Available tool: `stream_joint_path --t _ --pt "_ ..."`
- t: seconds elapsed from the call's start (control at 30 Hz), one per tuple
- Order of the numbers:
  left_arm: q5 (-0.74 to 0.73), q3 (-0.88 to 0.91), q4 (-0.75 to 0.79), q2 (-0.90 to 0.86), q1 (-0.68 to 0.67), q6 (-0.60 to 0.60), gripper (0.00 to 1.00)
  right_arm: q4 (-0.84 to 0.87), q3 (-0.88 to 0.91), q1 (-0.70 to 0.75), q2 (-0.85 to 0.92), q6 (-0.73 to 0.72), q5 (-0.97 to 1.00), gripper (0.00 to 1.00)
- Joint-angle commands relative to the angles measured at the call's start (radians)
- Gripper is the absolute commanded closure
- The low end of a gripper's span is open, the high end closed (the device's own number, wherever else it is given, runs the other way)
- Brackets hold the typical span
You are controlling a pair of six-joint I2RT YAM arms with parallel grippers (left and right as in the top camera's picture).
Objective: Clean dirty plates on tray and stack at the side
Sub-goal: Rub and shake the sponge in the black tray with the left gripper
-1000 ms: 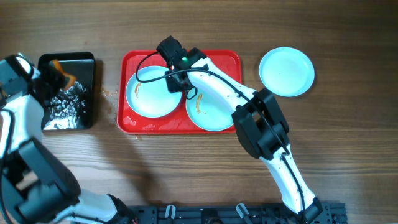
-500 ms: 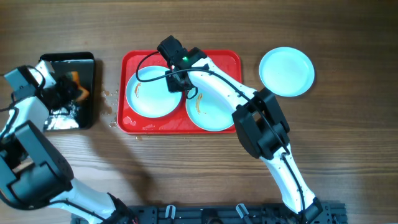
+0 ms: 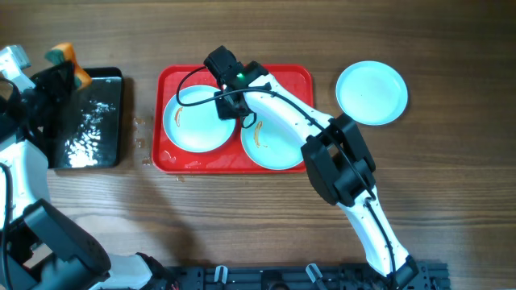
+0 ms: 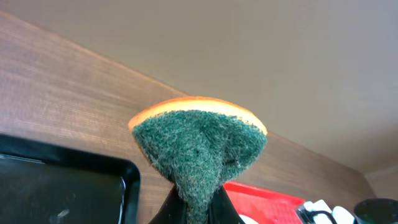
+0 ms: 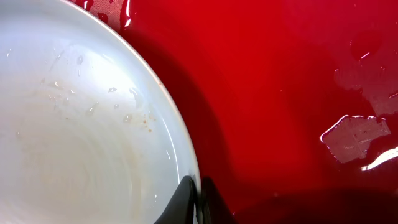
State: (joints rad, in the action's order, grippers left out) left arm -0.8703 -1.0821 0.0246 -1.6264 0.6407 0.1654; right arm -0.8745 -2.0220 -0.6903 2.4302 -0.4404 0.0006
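Observation:
The red tray [image 3: 292, 79] holds two plates. The left plate [image 3: 190, 129] has a small smear, the right plate [image 3: 278, 149] an orange-brown streak. A third plate [image 3: 371, 93] lies on the table to the right. My right gripper [image 3: 230, 109] is shut on the left plate's right rim; the right wrist view shows its jaws [image 5: 198, 200] pinching the plate's [image 5: 81, 124] edge over the wet tray [image 5: 280, 93]. My left gripper [image 4: 196, 208] is shut on a green and orange sponge [image 4: 199, 143], held above the far-left table [image 3: 63, 58].
A black pan [image 3: 85, 121] with foamy water sits left of the tray and shows in the left wrist view [image 4: 62, 186]. Water drops lie on the wood between pan and tray [image 3: 143, 122].
My left gripper has lifted the sponge out of the black pan and moved it back and to the left. The right arm and the plates have not moved.

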Motion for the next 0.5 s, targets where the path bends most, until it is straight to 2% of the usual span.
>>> stream_joint_path --t 0.0,0.07,0.17,0.23,0.3,0.37,0.47 --pt "0.145 0.024 -0.08 -0.055 0.001 -0.055 0.96 -0.019 0.022 -0.003 0.022 0.021 0.002 0.96" --pt "0.217 0.05 -0.098 -0.115 0.001 -0.085 0.96 -0.019 0.022 -0.003 0.022 0.022 0.002 0.96" --pt "0.204 0.062 -0.099 -0.168 0.012 -0.106 0.96 -0.02 0.022 -0.003 0.022 0.022 0.002 0.96" --pt "0.132 0.061 -0.075 -0.158 0.022 -0.106 0.96 -0.023 0.022 -0.003 0.022 0.022 0.002 0.96" --pt "-0.023 0.061 -0.001 -0.117 0.038 -0.097 0.96 -0.024 0.022 -0.003 0.022 0.023 0.003 0.96" --pt "-0.1 0.061 0.078 -0.074 0.045 -0.035 0.96 -0.023 0.022 -0.003 0.022 0.022 0.003 0.96" --pt "-0.129 0.061 0.188 0.02 0.047 0.1 0.96 -0.024 0.022 -0.003 0.022 0.023 0.002 0.96"
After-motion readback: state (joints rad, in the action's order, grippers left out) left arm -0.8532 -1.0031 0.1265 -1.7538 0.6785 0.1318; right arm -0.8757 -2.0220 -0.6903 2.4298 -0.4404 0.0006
